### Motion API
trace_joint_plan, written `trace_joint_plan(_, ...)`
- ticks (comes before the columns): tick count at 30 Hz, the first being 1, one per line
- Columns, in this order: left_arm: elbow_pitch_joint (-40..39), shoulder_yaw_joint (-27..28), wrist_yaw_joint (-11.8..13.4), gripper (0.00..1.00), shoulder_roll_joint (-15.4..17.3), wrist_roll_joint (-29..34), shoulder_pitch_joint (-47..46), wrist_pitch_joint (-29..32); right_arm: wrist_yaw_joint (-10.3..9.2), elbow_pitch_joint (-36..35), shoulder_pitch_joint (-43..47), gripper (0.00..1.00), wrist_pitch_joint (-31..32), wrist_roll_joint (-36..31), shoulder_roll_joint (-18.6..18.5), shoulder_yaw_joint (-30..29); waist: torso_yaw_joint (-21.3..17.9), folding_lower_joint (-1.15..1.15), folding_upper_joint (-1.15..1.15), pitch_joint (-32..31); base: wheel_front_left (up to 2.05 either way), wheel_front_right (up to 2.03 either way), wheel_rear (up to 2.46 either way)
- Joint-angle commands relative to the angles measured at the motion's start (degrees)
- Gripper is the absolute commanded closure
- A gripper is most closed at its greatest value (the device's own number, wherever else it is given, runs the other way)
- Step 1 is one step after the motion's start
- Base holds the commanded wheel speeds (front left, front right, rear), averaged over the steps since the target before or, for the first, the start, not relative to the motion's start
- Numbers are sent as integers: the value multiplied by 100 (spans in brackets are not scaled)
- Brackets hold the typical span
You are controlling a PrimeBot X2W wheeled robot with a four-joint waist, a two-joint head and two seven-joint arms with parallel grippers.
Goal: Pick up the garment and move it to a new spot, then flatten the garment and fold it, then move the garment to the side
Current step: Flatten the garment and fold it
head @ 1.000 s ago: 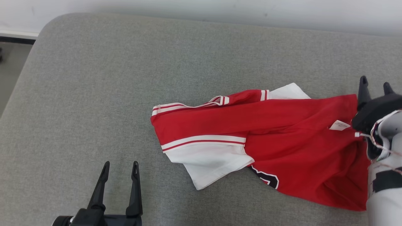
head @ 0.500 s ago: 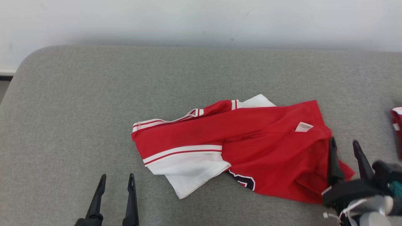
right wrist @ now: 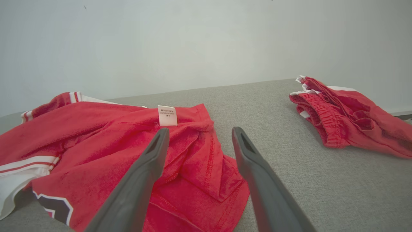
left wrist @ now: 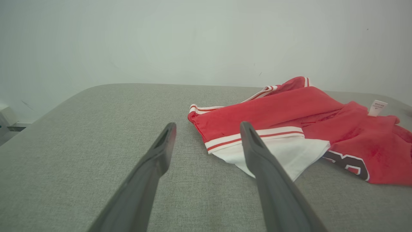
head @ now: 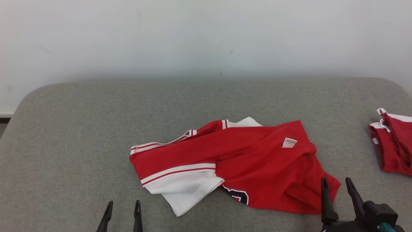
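While the red-and-white garment (head: 231, 164) lies rumpled midway along the grey cushion (head: 80, 129), both grippers wait empty; left gripper (head: 124, 203), fingers apart, short of the white sleeve; right gripper (head: 335, 179), fingers apart, at the red hem corner; likely set to pinch both ends.

Soft cloth garment (head: 257, 167) (matt); coarse woven couch (head: 80, 129)
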Motion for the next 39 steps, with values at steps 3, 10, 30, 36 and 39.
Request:
trace_joint_plan(3,82,-1,16,0,-2,-26,92,-18,-15,7,71,0,6,57,15,104,-101,1,1,-183,0,0,0)
trace_joint_plan(10,193,-27,27,0,-2,-91,73,-18,-15,-21,11,0,21,123,18,148,-148,1,1,-209,0,0,0)
trace_joint_plan(30,418,-95,-63,0,-2,-360,21,-18,-15,-79,45,0,66,125,18,301,-231,1,1,-184,0,0,0)
trace_joint_plan(36,1296,-687,-255,0,-1,-1299,-546,573,-15,-147,9,0,142,89,19,319,-230,1,1,-164,0,0,0)
trace_joint_plan(39,1804,-922,-101,0,0,-1668,-940,1009,-15,-168,-48,0,176,101,18,376,-288,1,1,-146,0,0,0)
